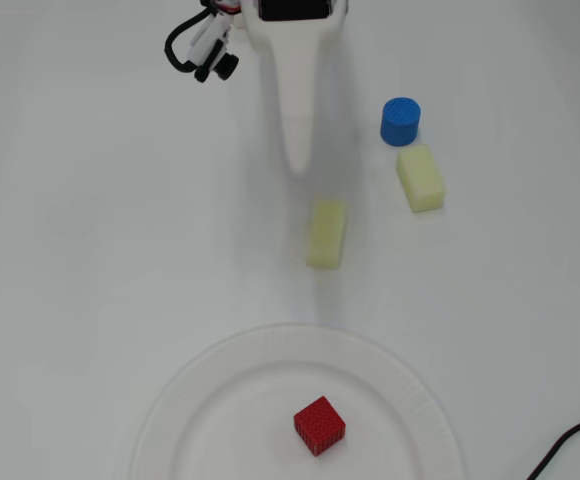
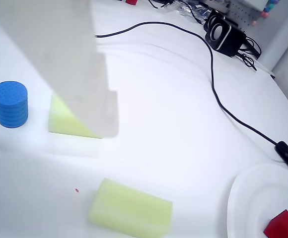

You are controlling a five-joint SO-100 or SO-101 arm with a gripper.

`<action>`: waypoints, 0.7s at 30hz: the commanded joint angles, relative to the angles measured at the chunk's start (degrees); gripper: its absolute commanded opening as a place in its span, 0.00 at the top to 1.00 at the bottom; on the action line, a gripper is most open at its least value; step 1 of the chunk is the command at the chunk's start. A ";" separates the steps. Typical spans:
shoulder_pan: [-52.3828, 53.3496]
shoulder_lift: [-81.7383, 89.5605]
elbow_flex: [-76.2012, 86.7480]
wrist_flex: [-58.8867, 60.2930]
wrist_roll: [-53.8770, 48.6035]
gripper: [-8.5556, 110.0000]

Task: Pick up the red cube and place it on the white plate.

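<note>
Reading the overhead view from left to right: the black wrist camera (image 1: pixel 202 48) is sitting at the top left, and just beside it the gripper (image 1: pixel 300 168) is pointing down the frame as one long white wedge — only a single finger is showing, so I cannot tell whether it is spread or pressed together, though nothing is showing in its grip. Just below its tip a pale yellow block (image 1: pixel 327 233) is lying lengthwise. Straight on past that, the red cube (image 1: pixel 319 425) is already sitting on the white plate (image 1: pixel 185 405), well apart from the gripper and turned corner-on. To the right, the blue cylinder (image 1: pixel 400 121) and a second yellow block (image 1: pixel 420 178) are standing nearly touching. In the wrist view the cube (image 2: pixel 281 225) is resting at the bottom right — the job is looking done.
</note>
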 commanded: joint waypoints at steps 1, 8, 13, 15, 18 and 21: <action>1.49 12.13 14.06 -5.71 -2.20 0.55; 5.27 35.68 41.13 -13.36 -7.56 0.56; 8.44 63.19 59.50 -12.04 -10.63 0.57; 9.67 73.74 64.42 -8.70 -11.43 0.57; 11.69 76.82 67.24 -6.77 -10.63 0.58; 12.30 76.82 68.38 -6.06 -9.84 0.58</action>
